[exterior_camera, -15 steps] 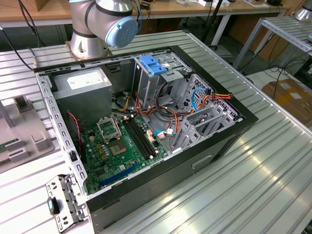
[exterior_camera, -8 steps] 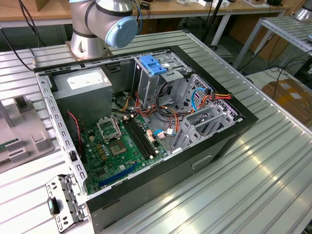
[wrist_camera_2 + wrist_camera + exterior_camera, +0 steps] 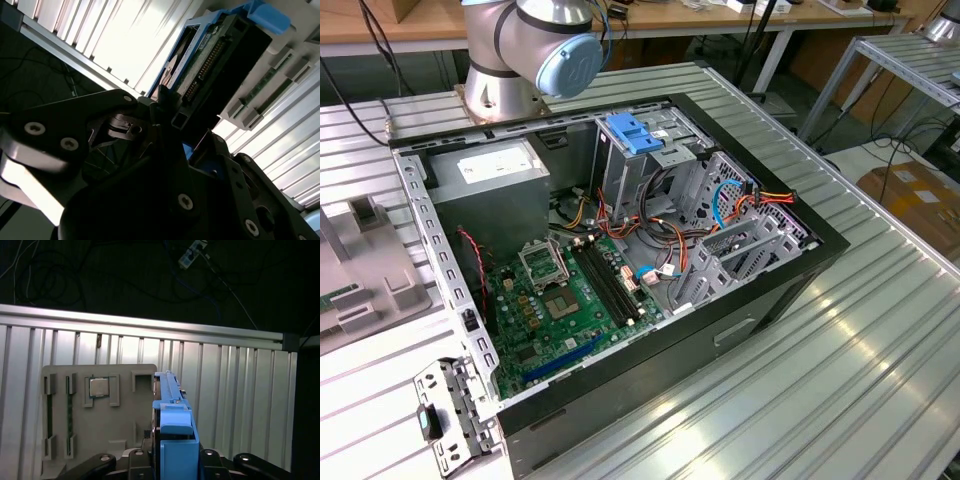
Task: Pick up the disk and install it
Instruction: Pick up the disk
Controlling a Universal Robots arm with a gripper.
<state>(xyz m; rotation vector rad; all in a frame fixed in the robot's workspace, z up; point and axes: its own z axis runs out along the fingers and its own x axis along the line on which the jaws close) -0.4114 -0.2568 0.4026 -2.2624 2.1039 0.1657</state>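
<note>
The disk, a flat drive in a blue plastic carrier, stands on edge between my gripper's black fingers, which press against both of its faces. In the second wrist view the disk's connector edge and blue frame run away from the gripper. It hangs over the edge of a grey fixture tray on the ribbed aluminium table. In the exterior view the open computer case lies on its side, with a metal drive cage under a blue bracket.
The grey tray holds a processor chip and memory sticks in slots. Inside the case are a grey power-supply box, a green motherboard and loose cables. The arm's base stands behind the case.
</note>
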